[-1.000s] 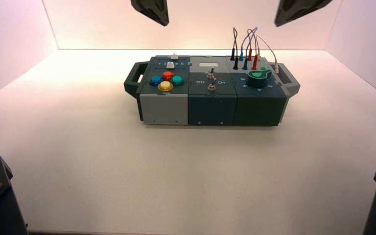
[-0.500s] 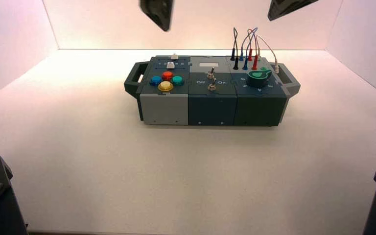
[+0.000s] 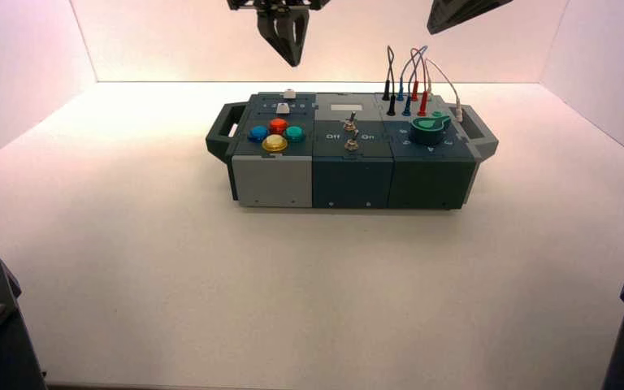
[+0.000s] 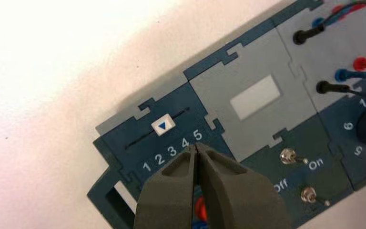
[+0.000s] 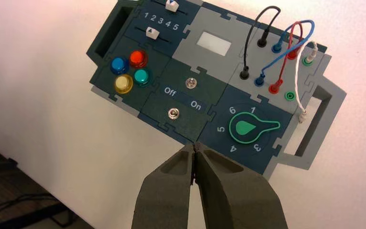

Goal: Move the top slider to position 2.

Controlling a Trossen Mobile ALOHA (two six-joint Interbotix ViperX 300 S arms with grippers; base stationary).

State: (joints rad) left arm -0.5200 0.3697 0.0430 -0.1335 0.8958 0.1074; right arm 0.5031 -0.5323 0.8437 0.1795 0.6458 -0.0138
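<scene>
Charcoal-dark and tapered, the left gripper (image 3: 295, 63) shows in the high view beyond the pale rectangular window (image 3: 346, 107) and to its left, in the air. The right gripper (image 3: 432, 32), likewise dark and pointed, hangs beyond the window and to its right. The top slider (image 3: 289, 94), a small white block, sits left of the window and a little farther from the camera. Left of the window and nearer the camera lie four smooth, round, domed buttons: red (image 3: 278, 125), blue (image 3: 258, 133), green (image 3: 295, 133) and yellow (image 3: 275, 142).

In the left wrist view, the left gripper's wedge-shaped fingers are closed together, their tips near the printed 5. The flat white slider cap, marked with a blue triangle, rides a thin dark track on the smooth blue-grey panel beside the window's grey one. It stands across from the stretch between 3 and 4; the white digit 2 (image 4: 159, 159) is farther from the window than the slider is. The panels meet in jigsaw-like seams.

In the right wrist view, the right gripper's matt fingers are also together, on the metal toggle switches' side of the window, near the box's edge. On the window's other side from the sliders, thin wires (image 5: 286, 52) curve over grey panelling; the round green-outlined knob (image 5: 250, 128) has a teardrop pointer.
</scene>
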